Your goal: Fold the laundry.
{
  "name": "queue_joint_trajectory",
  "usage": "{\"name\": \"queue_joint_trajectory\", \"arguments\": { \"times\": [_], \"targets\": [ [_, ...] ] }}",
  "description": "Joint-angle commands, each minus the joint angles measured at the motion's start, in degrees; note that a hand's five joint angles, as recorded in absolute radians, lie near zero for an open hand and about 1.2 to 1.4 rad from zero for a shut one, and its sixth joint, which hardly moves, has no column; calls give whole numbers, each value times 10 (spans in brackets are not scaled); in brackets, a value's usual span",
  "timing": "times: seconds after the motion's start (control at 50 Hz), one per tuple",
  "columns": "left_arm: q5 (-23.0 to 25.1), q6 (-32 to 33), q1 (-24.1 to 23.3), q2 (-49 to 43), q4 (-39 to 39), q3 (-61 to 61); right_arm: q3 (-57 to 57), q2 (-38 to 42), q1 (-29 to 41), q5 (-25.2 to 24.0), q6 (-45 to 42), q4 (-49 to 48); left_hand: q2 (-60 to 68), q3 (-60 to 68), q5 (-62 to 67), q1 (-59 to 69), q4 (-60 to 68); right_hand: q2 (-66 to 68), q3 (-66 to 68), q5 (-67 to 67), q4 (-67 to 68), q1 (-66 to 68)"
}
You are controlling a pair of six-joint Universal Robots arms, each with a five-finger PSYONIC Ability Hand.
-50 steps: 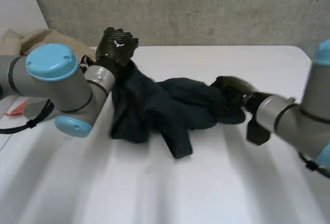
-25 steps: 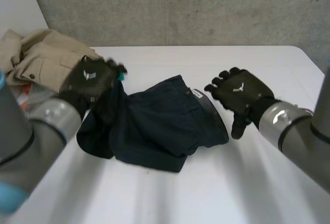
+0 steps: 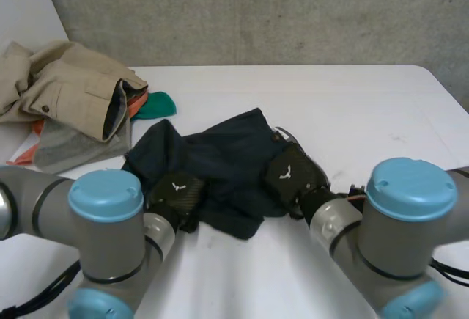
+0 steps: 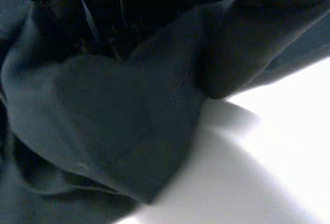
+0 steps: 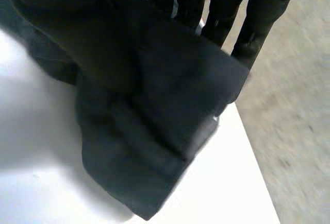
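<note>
Left wrist view: garment [image 4: 129, 131] hides left robot hand [image 3: 178, 193].

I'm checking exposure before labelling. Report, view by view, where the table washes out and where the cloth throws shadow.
Head view: no glare on the table, and the dark garment has readable folds. Left wrist view: the table is nearly pure white, with a soft grey shadow along the garment's edge. Right wrist view: the same soft shadow beside the garment.
</note>
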Motion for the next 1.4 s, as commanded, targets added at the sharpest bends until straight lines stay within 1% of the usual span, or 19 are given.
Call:
{"name": "queue_joint_trajectory", "arguments": {
  "times": [0.02,0.1,0.16,0.2,0.28,0.34,0.46,0.58,0.64,0.72,0.74,0.8,0.94,1.04,1.2,1.24,1.26,1.32,1.4],
  "targets": [
    [-50,22,3,123,22,-25,-53,-30,-32,58,37,52,133,142,143,135,136,134,135,139,132,174],
    [-7,-16,15,263,18,-54,-85,-101,-66,50,94,143,133,142,143,135,136,134,135,139,132,174],
    [62,-29,44,348,-14,-53,-124,-140,-88,47,132,260,133,142,143,135,136,134,135,139,132,174],
    [108,-26,82,371,-74,-38,-155,-149,-97,40,150,351,133,142,143,135,136,134,135,139,132,174],
    [142,-7,136,311,-178,16,-195,-135,-104,15,157,458,133,142,143,135,136,134,135,139,132,174],
    [134,28,147,223,-258,74,-223,-91,-102,-8,140,486,133,142,143,135,136,134,135,139,132,174],
    [128,62,152,94,-277,186,-294,0,-88,-4,141,478,133,142,143,135,136,134,135,139,132,174],
    [107,28,165,16,-188,372,-444,74,-61,34,196,386,133,142,143,135,136,134,135,139,132,174],
    [92,-10,170,23,-127,430,-484,69,-60,46,230,321,133,142,143,135,136,134,135,139,132,174],
    [65,-98,179,64,-8,494,-488,31,-58,40,276,172,133,142,143,135,136,134,135,139,132,174],
    [65,-109,180,72,5,499,-480,5,-60,40,281,117,133,142,143,135,136,134,135,139,132,174],
    [74,-134,183,90,22,510,-452,-32,-63,36,281,66,133,142,143,135,136,134,135,139,132,174],
    [95,-135,199,95,-42,472,-388,-57,-56,8,255,104,133,142,143,135,136,134,135,139,132,174],
    [116,-124,207,82,-92,344,-283,-50,-45,-11,200,162,133,142,143,135,136,134,135,139,132,174],
    [175,-30,192,1,-47,151,-151,33,-25,0,126,170,133,142,143,135,136,134,135,139,132,174],
    [182,-3,192,-18,-35,133,-143,47,-20,10,117,166,33,42,43,35,36,134,135,139,132,174],
    [183,21,192,-26,-30,122,-142,53,-19,19,114,163,-126,-117,-116,-124,-123,134,135,139,132,174],
    [176,55,194,-9,-42,110,-142,66,-19,49,112,165,-381,-372,-370,-378,-378,134,135,139,132,174],
    [162,60,195,50,-62,85,-138,55,-18,70,128,163,-462,-453,-452,-460,-459,134,135,139,132,174]
  ]
}}
